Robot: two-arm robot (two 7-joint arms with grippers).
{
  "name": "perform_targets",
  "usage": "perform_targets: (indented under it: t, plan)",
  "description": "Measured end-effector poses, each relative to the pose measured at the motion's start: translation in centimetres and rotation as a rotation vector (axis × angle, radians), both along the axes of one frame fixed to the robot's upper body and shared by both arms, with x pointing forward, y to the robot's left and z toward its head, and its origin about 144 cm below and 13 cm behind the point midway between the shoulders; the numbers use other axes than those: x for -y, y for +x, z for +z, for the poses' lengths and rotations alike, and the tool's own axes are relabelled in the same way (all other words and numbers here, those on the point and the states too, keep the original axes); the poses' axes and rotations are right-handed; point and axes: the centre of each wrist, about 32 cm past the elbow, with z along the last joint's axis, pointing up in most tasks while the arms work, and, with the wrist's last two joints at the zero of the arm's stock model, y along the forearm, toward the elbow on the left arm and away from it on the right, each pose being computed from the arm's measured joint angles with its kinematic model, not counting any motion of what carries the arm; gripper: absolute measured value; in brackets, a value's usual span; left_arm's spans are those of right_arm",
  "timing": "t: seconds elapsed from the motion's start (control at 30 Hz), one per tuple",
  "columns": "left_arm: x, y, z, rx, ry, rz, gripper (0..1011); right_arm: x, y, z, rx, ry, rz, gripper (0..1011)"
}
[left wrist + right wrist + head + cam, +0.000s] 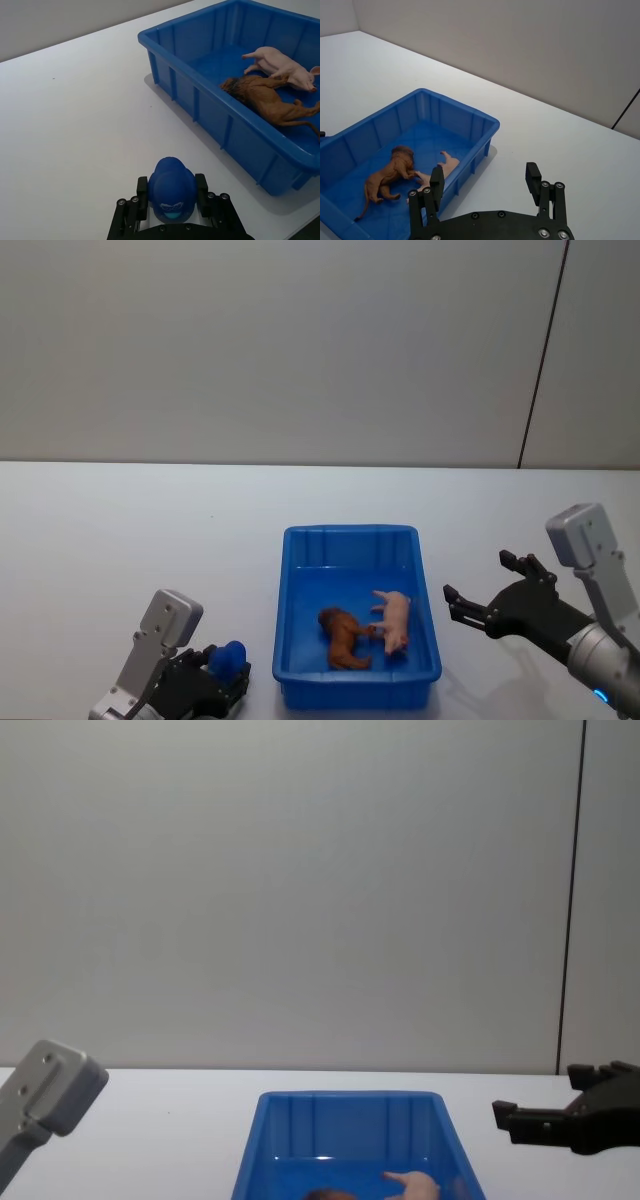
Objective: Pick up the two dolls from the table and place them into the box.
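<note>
Plenty of open table (120, 540) left, right and behind the box (290, 640). Top of the box is wide open, only the lion (343, 638) and pig (392, 618) lying touching on its floor, back half bare.

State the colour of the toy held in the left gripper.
Blue toy, clearest in the left wrist view.

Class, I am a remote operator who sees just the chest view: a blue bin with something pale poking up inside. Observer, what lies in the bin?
Observer: A pink pig and a brown lion lie touching on the floor of the bin.
Operator: What is the left tool doing?
Observer: The left tool is shut on a round blue toy, left of the bin.
Operator: And the right tool's fingers?
Observer: The right tool is open and empty, right of the bin.
</note>
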Motion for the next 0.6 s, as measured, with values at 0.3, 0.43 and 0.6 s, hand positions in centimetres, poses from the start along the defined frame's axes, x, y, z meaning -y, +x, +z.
perform_targets:
  t: [0.3, 0.43, 0.6]
  plan:
    - [0.0, 0.3, 0.2, 0.005, -0.005, -0.017, 504, 0.0, 0.0, 0.0, 0.0, 0.0, 0.0, 1000]
    - [0.2, 0.6, 1.0, 0.033, 0.005, -0.026, 476, 0.0, 0.0, 0.0, 0.0, 0.0, 0.0, 1000]
    - [0.4, 1.0, 2.2, 0.075, 0.023, -0.038, 446, 0.0, 0.0, 0.0, 0.0, 0.0, 0.0, 1000]
